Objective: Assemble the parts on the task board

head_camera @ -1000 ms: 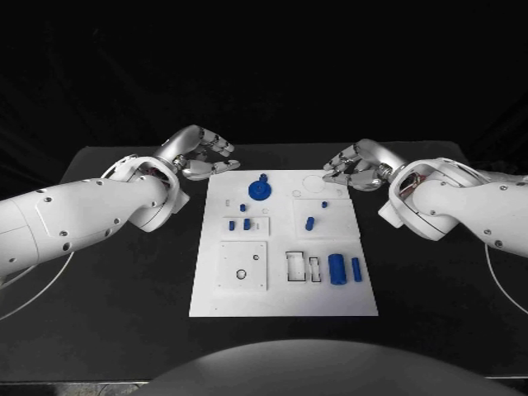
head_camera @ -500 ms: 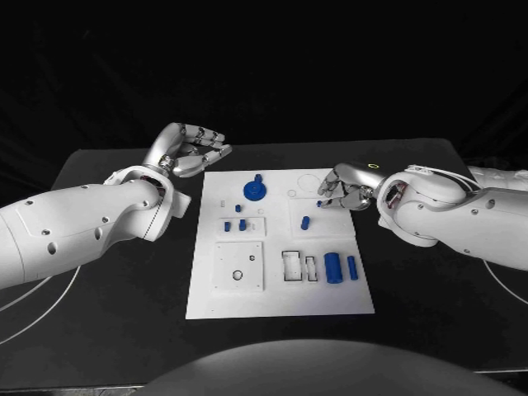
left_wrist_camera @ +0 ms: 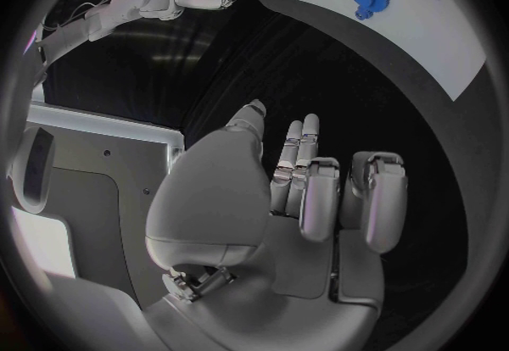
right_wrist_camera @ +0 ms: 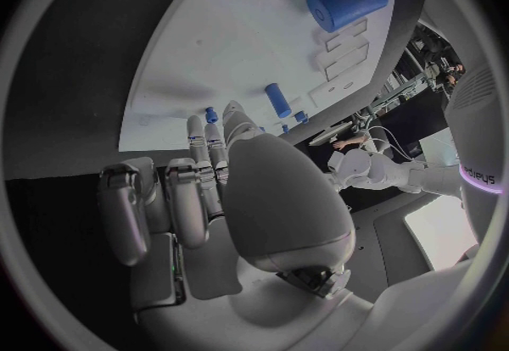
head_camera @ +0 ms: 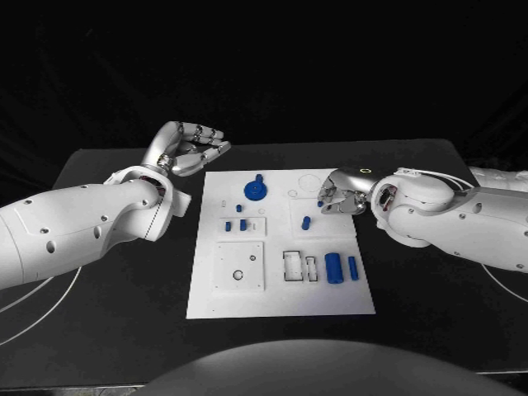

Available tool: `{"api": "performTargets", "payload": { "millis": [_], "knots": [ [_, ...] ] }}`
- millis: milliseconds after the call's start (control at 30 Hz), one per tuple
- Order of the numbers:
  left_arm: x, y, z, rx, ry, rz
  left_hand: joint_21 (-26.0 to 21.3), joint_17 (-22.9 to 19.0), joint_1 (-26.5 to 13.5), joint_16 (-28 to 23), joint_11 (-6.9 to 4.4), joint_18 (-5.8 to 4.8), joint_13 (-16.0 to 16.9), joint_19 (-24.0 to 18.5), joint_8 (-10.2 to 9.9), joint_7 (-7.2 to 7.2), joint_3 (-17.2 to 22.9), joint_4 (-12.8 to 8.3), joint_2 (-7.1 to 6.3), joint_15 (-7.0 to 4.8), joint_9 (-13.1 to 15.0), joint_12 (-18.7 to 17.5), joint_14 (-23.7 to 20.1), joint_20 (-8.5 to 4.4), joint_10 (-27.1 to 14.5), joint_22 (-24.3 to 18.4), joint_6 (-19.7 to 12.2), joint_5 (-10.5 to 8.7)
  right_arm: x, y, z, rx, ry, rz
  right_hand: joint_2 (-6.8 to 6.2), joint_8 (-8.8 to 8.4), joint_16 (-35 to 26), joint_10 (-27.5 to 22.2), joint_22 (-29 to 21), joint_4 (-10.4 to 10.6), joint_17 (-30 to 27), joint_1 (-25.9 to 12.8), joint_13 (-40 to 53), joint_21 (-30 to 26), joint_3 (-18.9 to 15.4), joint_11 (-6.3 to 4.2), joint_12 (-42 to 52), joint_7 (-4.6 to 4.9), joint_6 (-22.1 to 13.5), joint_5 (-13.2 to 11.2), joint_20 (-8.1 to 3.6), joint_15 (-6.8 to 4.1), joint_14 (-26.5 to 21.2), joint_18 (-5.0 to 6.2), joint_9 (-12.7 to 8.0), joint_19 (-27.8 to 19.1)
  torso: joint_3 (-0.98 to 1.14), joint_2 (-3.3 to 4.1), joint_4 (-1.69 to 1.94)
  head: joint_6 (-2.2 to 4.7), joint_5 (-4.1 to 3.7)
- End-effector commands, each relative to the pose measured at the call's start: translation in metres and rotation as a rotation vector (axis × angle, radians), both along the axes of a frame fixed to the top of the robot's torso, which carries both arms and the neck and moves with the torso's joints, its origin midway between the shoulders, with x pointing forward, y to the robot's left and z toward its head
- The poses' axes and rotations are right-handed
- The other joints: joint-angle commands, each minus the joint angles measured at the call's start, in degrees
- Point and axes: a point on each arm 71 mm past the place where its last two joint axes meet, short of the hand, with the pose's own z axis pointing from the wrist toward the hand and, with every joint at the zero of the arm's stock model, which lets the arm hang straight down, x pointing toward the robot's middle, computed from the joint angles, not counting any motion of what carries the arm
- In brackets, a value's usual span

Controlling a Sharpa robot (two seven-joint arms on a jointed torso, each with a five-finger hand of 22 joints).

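White task board [head_camera: 282, 289] lies between both hands: left hand [head_camera: 194, 148] curled empty, right hand [head_camera: 339, 193] likewise.

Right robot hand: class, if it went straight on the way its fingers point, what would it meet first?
Probably the small blue peg on the white board, just ahead of the right robot hand; depth is uncertain.

Only one bit of lettering is showing, small dark letters reading roughly "sharpa" on a white robot body [right_wrist_camera: 479, 171] at the right edge of the right wrist view, too small to be read for certain.
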Motion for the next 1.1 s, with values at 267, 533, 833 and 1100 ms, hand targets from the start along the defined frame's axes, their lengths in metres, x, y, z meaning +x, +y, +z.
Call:
{"api": "performTargets", "payload": {
  "millis": [267, 533, 833, 1100],
  "knots": [
    [-0.0002, -0.0013, 0.0011, -0.012, -0.008, -0.002, 0.1, 10.4, 0.2, 0.2, -0.03, -0.86, 0.0, 5.9, -0.4, -0.1, -0.5, 0.0, 0.7, -0.4, -0.1, -0.2, 4.1, -0.04, 0.5, 15.1, 0.3, 0.49, 0.0024, 0.0055, -0.0033, -0.059, -0.019, -0.013, 0.55, -0.9, 0.2, 1.0, 15.1, -0.5, 15.1, 0.7, -1.1, 0.3, 0.4, 0.16, -0.5, 1.23, -0.4, -0.1, 0.29, 0.43, 6.0, -0.81, -0.3, 6.0, 0.0, -0.06, -0.01, 0.0, 0.04],
    [0.0, -0.0001, 0.0009, -0.011, -0.005, 0.001, 0.1, 10.5, 0.4, 0.3, -0.05, -0.86, 0.0, 5.9, -0.5, -0.12, -0.7, 0.0, 0.91, -0.42, -0.1, -0.2, 4.1, -0.06, 0.6, 15.1, 0.4, 0.75, 0.0027, 0.0059, -0.0008, -0.043, -0.05, -0.022, 0.6, -0.98, 0.2, 2.9, 15.1, -0.5, 15.1, 0.6, -2.2, 0.3, 0.7, -0.01, -0.5, 1.19, 0.5, -0.1, 0.21, 0.3, 6.0, -0.81, -0.3, 6.0, -0.01, -0.06, -0.06, 0.0, 0.08],
    [0.0008, 0.0013, 0.0005, -0.009, -0.003, 0.007, 0.1, 10.5, 0.5, 0.3, -0.06, -0.86, 0.0, 5.9, -0.5, -0.13, -0.7, 0.0, 0.98, -0.42, -0.1, -0.2, 4.1, -0.07, 0.6, 15.1, 0.4, 0.81, 0.0015, 0.0045, -0.0003, -0.034, -0.055, -0.027, 0.41, -1.27, 0.2, 4.3, 15.1, -0.6, 15.1, 0.7, -3.1, 0.3, 0.9, -0.05, -0.6, 0.81, 0.6, -0.1, 0.16, 0.26, 6.0, -0.81, -0.3, 6.0, 0.02, -0.05, 0.0, 0.02, -0.08],
    [0.0012, 0.0005, 0.0001, -0.009, 0.002, 0.004, 0.1, 10.4, 0.7, 0.2, -0.08, -0.86, 0.0, 5.9, -0.6, -0.14, -0.7, 0.0, 1.13, -0.44, -0.1, -0.2, 4.1, -0.08, 0.6, 15.1, 0.4, 0.89, 0.0042, 0.0062, -0.0062, -0.051, -0.026, -0.03, 0.48, -1.41, 0.2, 4.7, 15.1, -0.6, 15.1, 0.8, -3.6, 0.3, 1.2, -0.2, -0.8, 0.4, 0.7, -0.1, 0.12, 0.19, 6.0, -0.81, -0.3, 6.0, 0.01, -0.03, 0.01, 0.07, -0.22]
  ]
}}
